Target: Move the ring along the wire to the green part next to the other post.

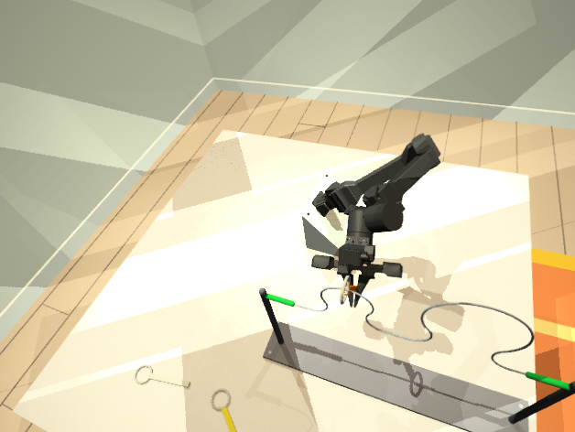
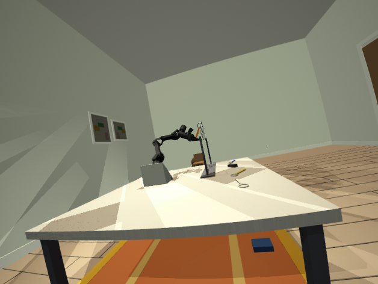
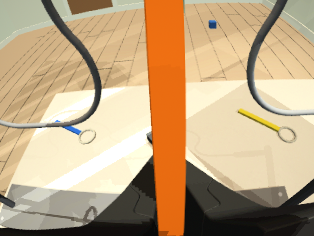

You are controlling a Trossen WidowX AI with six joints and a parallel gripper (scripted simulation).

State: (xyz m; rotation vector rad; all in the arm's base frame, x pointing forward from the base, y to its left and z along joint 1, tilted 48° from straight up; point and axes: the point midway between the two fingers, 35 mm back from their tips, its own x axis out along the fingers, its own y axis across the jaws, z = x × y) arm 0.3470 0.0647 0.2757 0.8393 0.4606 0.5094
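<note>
Orange handle (image 1: 352, 289) (image 2: 197, 132) (image 3: 167, 100) (no lettering legible)

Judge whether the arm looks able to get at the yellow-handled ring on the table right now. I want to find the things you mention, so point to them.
Probably not: the hand (image 1: 353, 304) (image 2: 197, 139) is shut on the orange handle (image 1: 352, 289) (image 2: 197, 132) (image 3: 167, 100), and the wire stand (image 1: 271, 320) (image 2: 204, 155) rises between the arm (image 1: 381, 176) (image 2: 157, 149) and that yellow-handled ring (image 1: 227, 419) (image 2: 241, 171) (image 3: 260, 120).

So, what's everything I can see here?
Held ring: one, pale, by wire
Handle: one, orange, in pincer
Wire: one, grey, green ends, between posts
Posts: two, black, on plate
Plate: one, grey, on table
Loose ringed tools: three, yellow, blue, grey, on table
Block: one, black, on table
Table: one, pale, on rug
Rug: one, orange-yellow, floor
Box: one, blue, rug
Chair: one, brown, behind
Pictures: two, multicoloured, wall
Door: one, brown, wall
Arm: one, black, on grey pedestal
Pincer: one, black, arm's end
</note>
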